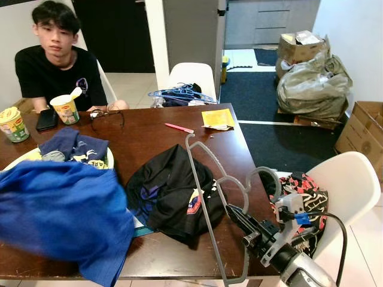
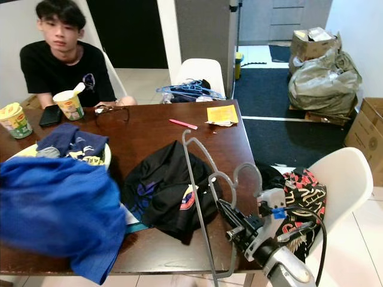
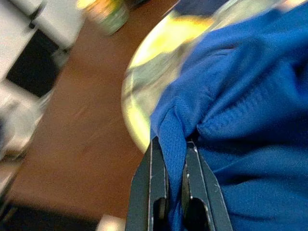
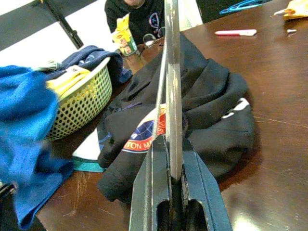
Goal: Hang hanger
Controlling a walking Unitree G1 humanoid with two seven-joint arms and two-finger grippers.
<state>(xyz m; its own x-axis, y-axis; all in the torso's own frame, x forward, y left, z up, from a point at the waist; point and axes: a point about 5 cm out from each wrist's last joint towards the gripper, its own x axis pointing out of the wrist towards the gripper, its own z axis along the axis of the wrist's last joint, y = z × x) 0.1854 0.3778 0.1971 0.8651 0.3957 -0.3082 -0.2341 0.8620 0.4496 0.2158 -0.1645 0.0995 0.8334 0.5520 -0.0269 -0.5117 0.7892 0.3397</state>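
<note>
Right wrist view is showing the right gripper (image 4: 174, 185) pinching its two black fingers tight on a thin bar of the grey hanger (image 4: 172, 86), which is standing over the black jacket (image 4: 202, 103). In the left wrist view, the left gripper (image 3: 175, 166) is clamping a fold of the blue shirt (image 3: 250, 110) above the yellow basket (image 3: 144, 82). To do well, I judge the hanger should be kept steady while the shirt's neck is being brought to it. Its long axis is running away from the robot across the brown table (image 1: 149, 128), hook (image 1: 263, 179) curling rightward.
</note>
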